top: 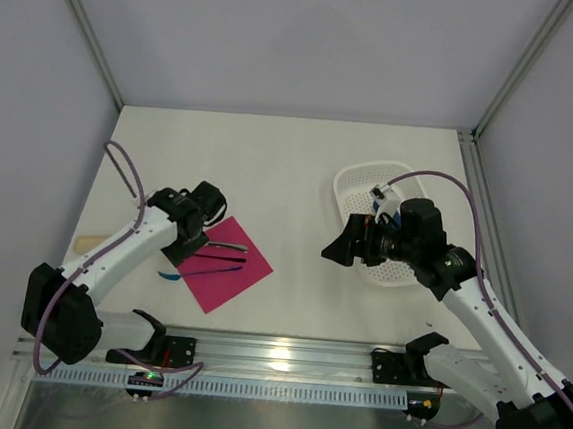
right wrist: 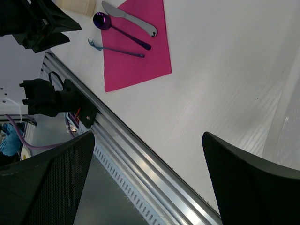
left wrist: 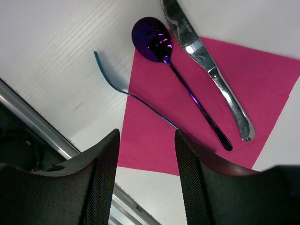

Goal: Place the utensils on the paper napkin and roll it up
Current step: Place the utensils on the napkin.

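The pink napkin point(top: 231, 275) lies flat and unrolled on the white table point(top: 271, 163), in front of the left arm and turned so that one corner points to the near rail. A silver knife point(left wrist: 206, 65) rests with its handle on the napkin, and its blade reaches over the edge onto the table. Just beside it lies a glossy purple spoon point(left wrist: 151, 36): the thin handle is on the paper, and the round head sits at the napkin's edge, mostly over the table. A slim bluish fork point(left wrist: 104, 70) is next to the spoon, with its prongs on the table and its handle crossing onto the napkin. The left gripper point(left wrist: 147, 140) hangs above the left side of the napkin; its two fingers are spread apart and nothing is between them. The right gripper point(right wrist: 148, 140) is well apart from the napkin, above bare table, with its fingers spread very wide and holding nothing. Behind it stands a white basket point(top: 355, 175) with small holes; the arm covers most of it, so I cannot tell what is inside.
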`<state>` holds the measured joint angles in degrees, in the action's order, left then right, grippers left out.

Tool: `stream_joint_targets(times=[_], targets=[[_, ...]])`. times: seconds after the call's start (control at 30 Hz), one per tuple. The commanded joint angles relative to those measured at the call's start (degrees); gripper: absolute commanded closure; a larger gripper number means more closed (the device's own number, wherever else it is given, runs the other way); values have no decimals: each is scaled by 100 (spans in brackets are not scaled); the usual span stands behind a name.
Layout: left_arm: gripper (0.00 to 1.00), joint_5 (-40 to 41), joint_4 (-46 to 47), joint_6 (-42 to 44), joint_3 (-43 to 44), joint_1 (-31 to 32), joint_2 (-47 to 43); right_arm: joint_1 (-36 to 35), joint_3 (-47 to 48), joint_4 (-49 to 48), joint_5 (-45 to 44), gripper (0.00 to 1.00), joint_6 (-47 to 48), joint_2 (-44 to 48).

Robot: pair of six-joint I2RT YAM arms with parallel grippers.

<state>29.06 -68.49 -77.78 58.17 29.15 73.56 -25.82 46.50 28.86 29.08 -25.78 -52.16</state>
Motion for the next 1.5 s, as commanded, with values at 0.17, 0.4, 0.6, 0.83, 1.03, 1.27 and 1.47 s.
stream_joint_targets(times=[0.17,0.4,0.6,0.83,1.03,1.27,1.47], targets=[[45,-822,-271,-2786,-525,-207,-412,-19,35,-100,-34,0,64,197],[47,-805,-147,-3305,-413,-339,-150,-10,-36,-197,150,0,73,250],[48,-1024,90,-3305,-385,-664,386,-10,-53,-214,177,1,108,285],[60,-1200,538,-3375,-535,-814,940,-28,-80,-249,186,1,143,215],[61,-1166,732,-3428,-614,-840,1002,-19,-132,-241,194,1,126,250],[62,-1385,854,-3367,-807,-858,1204,-19,-132,-241,194,1,143,233],[62,-1438,1232,-3411,-1141,-858,1196,-19,-132,-223,194,1,126,242]])
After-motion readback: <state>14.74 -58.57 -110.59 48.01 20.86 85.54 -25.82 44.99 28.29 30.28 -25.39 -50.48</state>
